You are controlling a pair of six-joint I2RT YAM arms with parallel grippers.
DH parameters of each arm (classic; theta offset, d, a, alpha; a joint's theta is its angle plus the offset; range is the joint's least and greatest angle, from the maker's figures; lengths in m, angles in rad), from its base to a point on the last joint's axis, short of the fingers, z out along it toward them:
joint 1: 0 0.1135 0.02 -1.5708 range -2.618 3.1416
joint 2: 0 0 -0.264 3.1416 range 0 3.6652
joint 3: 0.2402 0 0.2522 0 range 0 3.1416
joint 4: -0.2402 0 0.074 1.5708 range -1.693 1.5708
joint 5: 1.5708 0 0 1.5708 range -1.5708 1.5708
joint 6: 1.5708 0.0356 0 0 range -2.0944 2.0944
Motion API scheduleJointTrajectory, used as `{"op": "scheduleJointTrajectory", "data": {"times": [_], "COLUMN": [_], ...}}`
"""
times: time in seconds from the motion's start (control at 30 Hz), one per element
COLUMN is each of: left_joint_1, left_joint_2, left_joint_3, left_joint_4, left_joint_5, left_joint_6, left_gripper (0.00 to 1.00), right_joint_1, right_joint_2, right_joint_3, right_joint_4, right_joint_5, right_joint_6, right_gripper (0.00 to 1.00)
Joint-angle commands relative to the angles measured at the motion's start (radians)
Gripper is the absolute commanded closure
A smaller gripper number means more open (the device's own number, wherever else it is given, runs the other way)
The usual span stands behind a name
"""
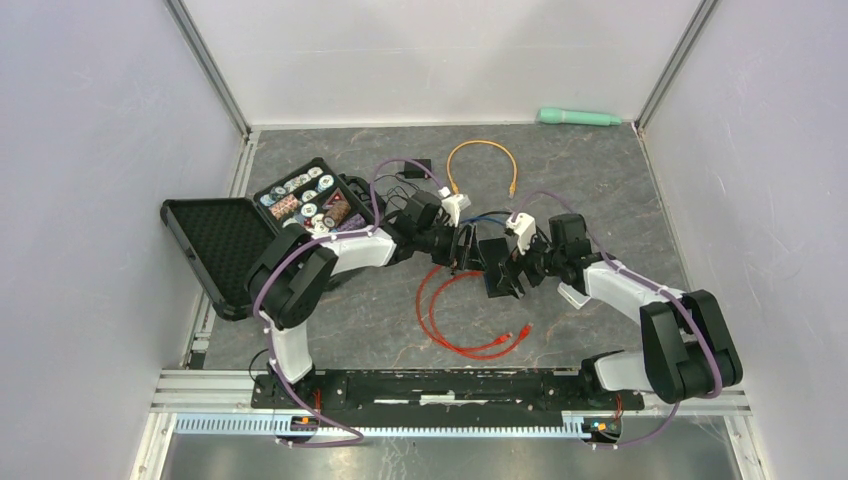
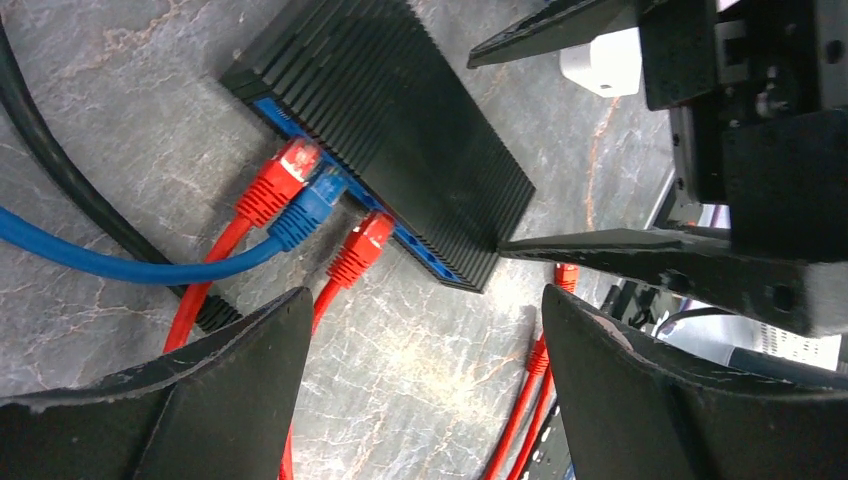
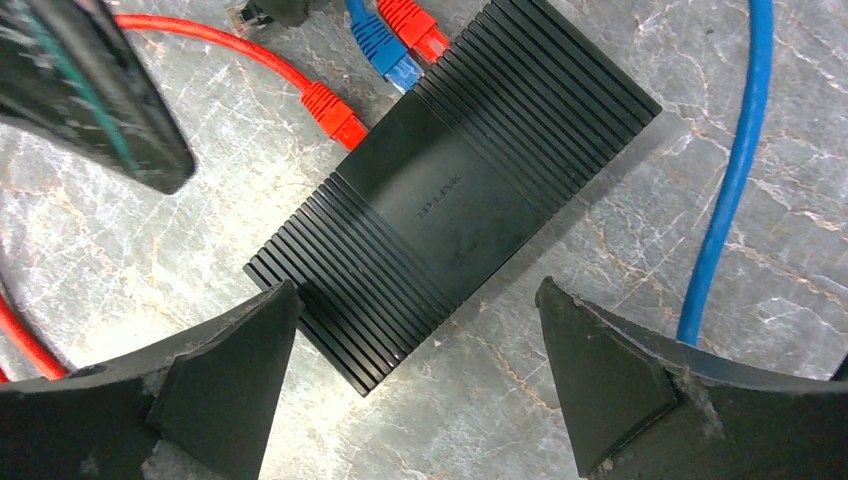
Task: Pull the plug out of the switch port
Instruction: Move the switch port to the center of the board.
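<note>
The small red plastic plug (image 2: 362, 250) sits in a front port of the light black ribbed switch (image 2: 400, 130) on the grey marbled table (image 2: 100, 100), so the released left gripper (image 2: 424, 295) should probably pinch its stiff body, not the soft red cable (image 2: 325, 297), while the equally released right gripper (image 3: 418, 290) steadies the switch.

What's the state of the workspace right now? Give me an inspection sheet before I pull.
Surface: grey marbled table, no spills seen.
Job's things: black switch; red plug, blue plug and second red plug all in its ports.
Clutter: open black case, green tool by the back wall.
Grippers: left gripper open, right gripper open, both above the switch, holding nothing.
Cables: red cable coiled, orange cable loose, blue cable beside the switch.
Surroundings: white walls; white box by the right arm, small black box with thin cables at the back.
</note>
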Motion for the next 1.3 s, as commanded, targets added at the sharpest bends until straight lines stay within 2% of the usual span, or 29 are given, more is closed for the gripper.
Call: {"op": "scheduleJointTrajectory", "data": {"times": [0.0,0.43,0.63,0.87,1.13,1.27], "left_joint_1": [-0.001,-0.006,-0.011,-0.032,-0.035,-0.034], "left_joint_2": [0.048,0.106,0.126,0.14,0.15,0.174], "left_joint_3": [0.003,-0.022,-0.056,-0.049,-0.092,-0.128], "left_joint_4": [0.023,0.082,0.172,0.254,0.387,0.542], "left_joint_5": [-0.02,0.02,0.06,0.078,0.103,0.144], "left_joint_6": [0.057,-0.001,-0.099,-0.207,-0.313,-0.397], "left_gripper": [0.1,0.12,0.13,0.13,0.13,0.13], "right_joint_1": [0.008,0.011,0.011,-0.01,-0.046,-0.047], "right_joint_2": [-0.02,0.076,0.157,0.289,0.256,0.242], "right_joint_3": [-0.016,0.052,0.141,0.253,0.206,0.21], "right_joint_4": [0.061,0.0,-0.029,-0.139,-0.082,-0.108], "right_joint_5": [-0.055,-0.146,-0.176,-0.249,-0.24,-0.224], "right_joint_6": [0.059,0.044,0.029,-0.033,0.029,0.011], "right_gripper": [0.03,0.02,0.02,0.02,0.02,0.02]}}
